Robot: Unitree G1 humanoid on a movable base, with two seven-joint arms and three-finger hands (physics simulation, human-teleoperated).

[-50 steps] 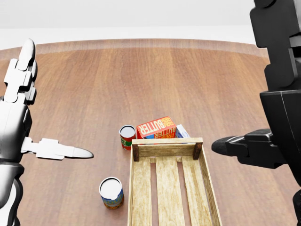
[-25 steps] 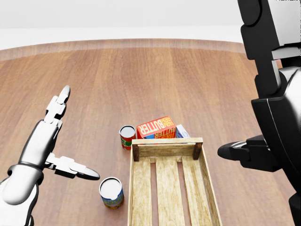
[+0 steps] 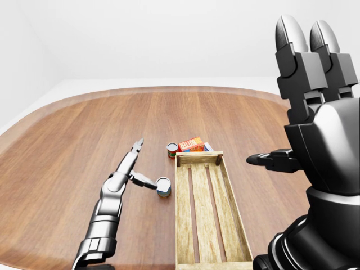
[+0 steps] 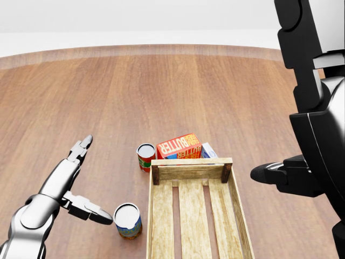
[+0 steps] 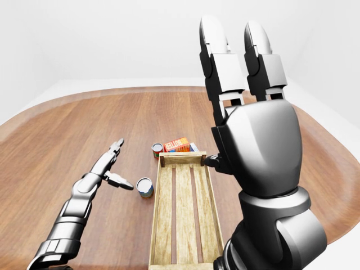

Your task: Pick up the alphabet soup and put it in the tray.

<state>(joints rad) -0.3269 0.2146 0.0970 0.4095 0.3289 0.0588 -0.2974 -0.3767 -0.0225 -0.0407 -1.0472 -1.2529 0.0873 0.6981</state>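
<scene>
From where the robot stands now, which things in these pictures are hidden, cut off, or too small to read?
- Tray: its near end is cut off by the bottom edge of the head view.
- Small box behind the butter box: mostly hidden by it and the tray's end wall.
- Can labels: the near can and far can are too small to read, so which is alphabet soup is unclear.
- Right hand: blocks the table behind it in the right-eye view.

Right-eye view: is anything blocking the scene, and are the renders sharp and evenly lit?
Right-eye view: the raised right hand and its arm hide much of the table's right side. Head view: sharp, evenly lit, no glare; the right hand is a dark shape at the right edge. Left-eye view: sharp too, with the tray stretched long.
</scene>
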